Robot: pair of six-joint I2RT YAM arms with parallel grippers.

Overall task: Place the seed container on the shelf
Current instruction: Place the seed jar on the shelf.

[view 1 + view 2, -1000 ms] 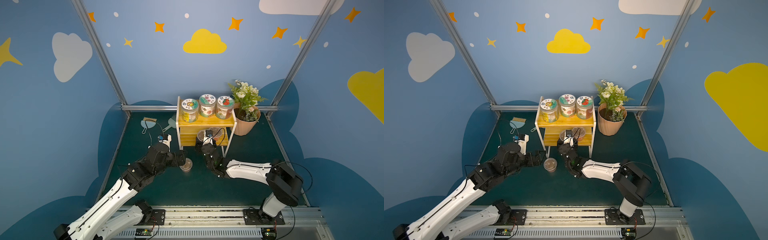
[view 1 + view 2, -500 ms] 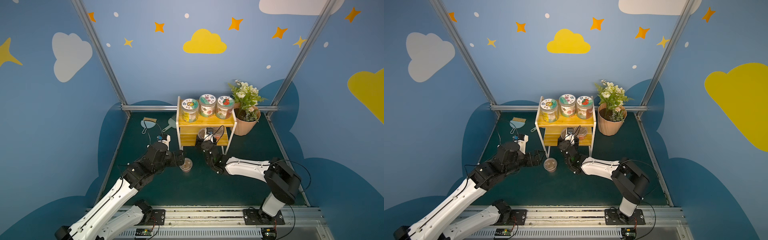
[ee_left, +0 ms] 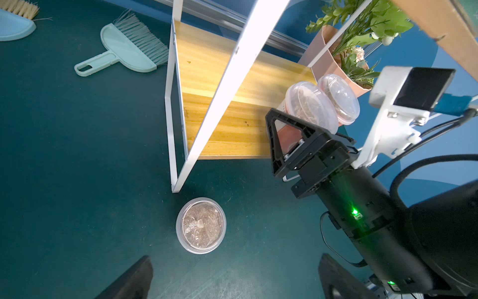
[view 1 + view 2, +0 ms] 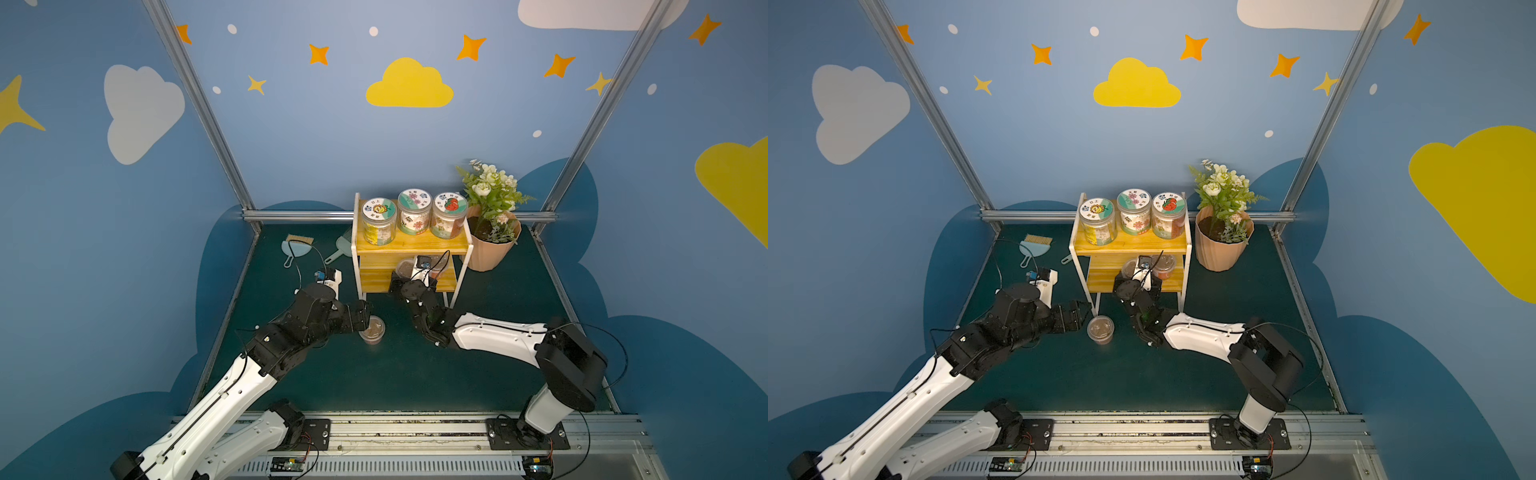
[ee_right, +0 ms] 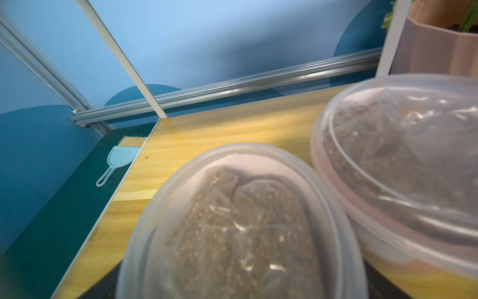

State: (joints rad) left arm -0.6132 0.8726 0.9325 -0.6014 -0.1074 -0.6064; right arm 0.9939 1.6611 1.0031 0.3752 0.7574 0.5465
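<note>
The shelf (image 4: 415, 246) stands at the back, a white frame with yellow boards. On its lower board (image 3: 219, 85) two clear lidded seed containers stand side by side (image 3: 309, 107) (image 3: 338, 97). My right gripper (image 4: 1136, 275) reaches in at the nearer one (image 5: 240, 225). Its jaws stand open on either side of the cup. Another seed container (image 4: 372, 329) (image 3: 201, 225) stands on the green floor by the shelf's front left leg. My left gripper (image 3: 232, 282) hovers open just beside this one, holding nothing.
Three labelled jars (image 4: 411, 216) fill the shelf's top board. A pink pot of flowers (image 4: 492, 249) stands right of the shelf. A pale blue dustpan (image 4: 296, 250) and brush (image 3: 124, 49) lie on the floor to its left. Metal frame posts line the back.
My right gripper has pushed further in over the lower board and its jaws have widened around the container there. The left arm has hardly moved.
</note>
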